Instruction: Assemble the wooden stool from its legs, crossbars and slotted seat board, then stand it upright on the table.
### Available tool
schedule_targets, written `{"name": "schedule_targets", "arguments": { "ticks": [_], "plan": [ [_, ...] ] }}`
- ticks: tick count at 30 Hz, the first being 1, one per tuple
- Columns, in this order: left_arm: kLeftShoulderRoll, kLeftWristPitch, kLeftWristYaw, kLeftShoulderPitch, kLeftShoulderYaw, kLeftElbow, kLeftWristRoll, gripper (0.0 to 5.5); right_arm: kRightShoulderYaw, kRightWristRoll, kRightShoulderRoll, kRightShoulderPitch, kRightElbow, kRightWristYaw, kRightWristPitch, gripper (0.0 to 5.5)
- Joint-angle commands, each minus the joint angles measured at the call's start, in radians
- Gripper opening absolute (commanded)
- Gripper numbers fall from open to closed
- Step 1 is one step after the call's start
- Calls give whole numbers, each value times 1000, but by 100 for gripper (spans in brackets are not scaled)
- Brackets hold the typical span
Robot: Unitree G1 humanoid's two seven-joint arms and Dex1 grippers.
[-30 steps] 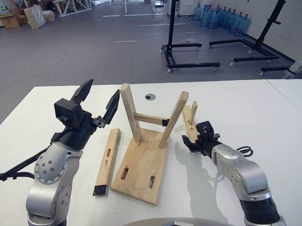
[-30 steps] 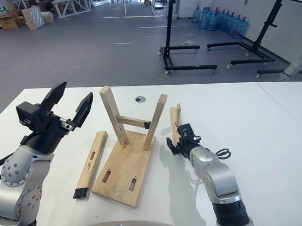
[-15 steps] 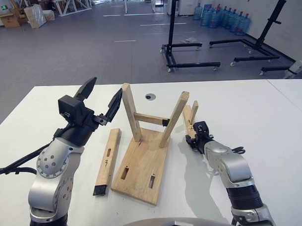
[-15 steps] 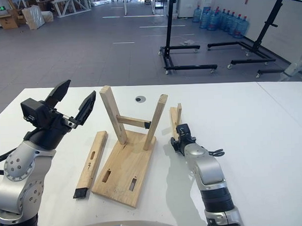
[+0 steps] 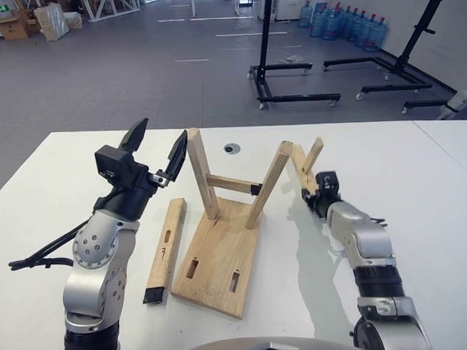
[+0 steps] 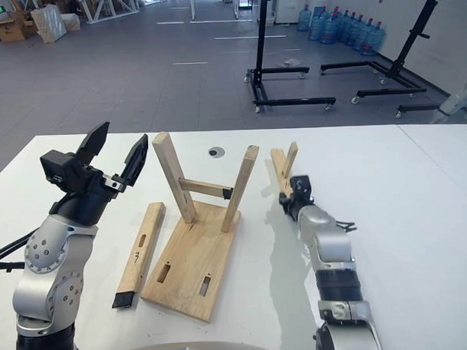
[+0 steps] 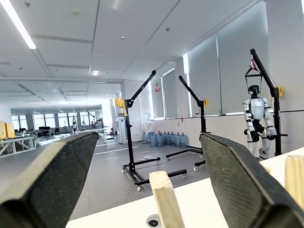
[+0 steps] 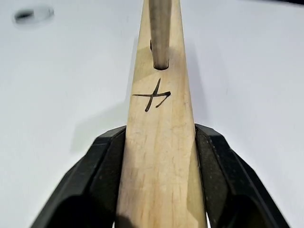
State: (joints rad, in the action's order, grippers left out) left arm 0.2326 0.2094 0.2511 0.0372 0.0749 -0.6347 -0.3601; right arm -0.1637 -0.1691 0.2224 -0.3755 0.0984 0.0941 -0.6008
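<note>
Seat board (image 5: 220, 244) lying flat on the white table (image 5: 419, 207), long axis running near to far and slightly skewed; of its four slots, the two near ones (image 5: 192, 267) stand empty, the two far ones each hold an upright leg. Loose leg (image 5: 165, 250) flat on the table just beside the board's left edge, roughly parallel to it, dark-capped end nearest the robot. Left seated leg (image 5: 202, 174) and right seated leg (image 5: 268, 185) lean away from one another, joined by a crossbar (image 5: 230, 184).

Right gripper (image 5: 320, 189) to the right of the board, level with the seated legs; fingers (image 8: 102, 161) closed flat against both faces of a fourth leg (image 8: 160, 109), gripped at its lower end; this leg rises tilted up and away from the gripper, a second crossbar (image 5: 315, 151) plugged into its mortise and branching off in a V; whether its foot touches the table cannot be told.

Left gripper (image 5: 157, 147) raised above the table, spread wide and holding nothing, the top of the left seated leg just beyond its fingertips.

Judgement: the empty slots lie left of and nearer than the right gripper, so the held leg must swing inward and stand upright; the left arm is nearer the loose leg.
</note>
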Motion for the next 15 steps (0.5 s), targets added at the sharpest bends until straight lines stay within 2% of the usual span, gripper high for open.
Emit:
{"name": "schedule_targets", "arguments": {
  "ticks": [1,3,6,9,15],
  "plan": [
    [-40,5,0,-46,11,5,-75,392,-113,-157,-5,-156,84,142,161,205],
    [-47,25,17,-69,24,3,-147,392,-159,-258,4,-188,118,257,184,205],
    [-10,64,98,-67,9,31,-229,392,-195,-454,17,-117,34,433,71,205],
    [36,140,215,-47,-3,63,-363,392,-281,-707,26,-28,-73,527,-80,205],
    [165,302,372,-76,87,37,-713,392,-384,-1213,79,66,-426,513,-243,205]
  ]
}}
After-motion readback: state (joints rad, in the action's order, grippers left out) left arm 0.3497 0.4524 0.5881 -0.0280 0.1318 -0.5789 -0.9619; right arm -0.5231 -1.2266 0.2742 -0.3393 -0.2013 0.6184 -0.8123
